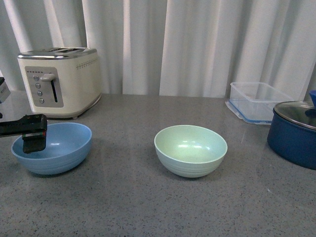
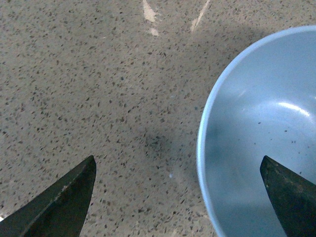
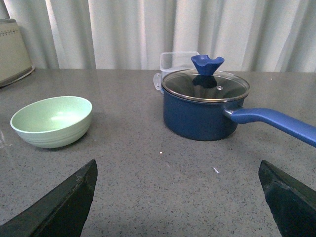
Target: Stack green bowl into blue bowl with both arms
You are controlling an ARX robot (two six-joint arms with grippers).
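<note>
The blue bowl (image 1: 52, 147) sits at the left of the grey counter. The green bowl (image 1: 190, 150) sits near the middle, upright and empty. My left gripper (image 1: 30, 134) hovers over the blue bowl's left rim. In the left wrist view it (image 2: 177, 190) is open and straddles the rim of the blue bowl (image 2: 261, 143), one finger over the counter and one over the inside. My right gripper (image 3: 177, 197) is open and empty above bare counter, out of the front view. The green bowl (image 3: 52, 121) lies apart from it.
A cream toaster (image 1: 60, 81) stands at the back left. A clear plastic container (image 1: 258, 101) is at the back right. A dark navy pot with a glass lid (image 1: 295, 132) stands at the right edge; in the right wrist view its long handle (image 3: 276, 123) points sideways.
</note>
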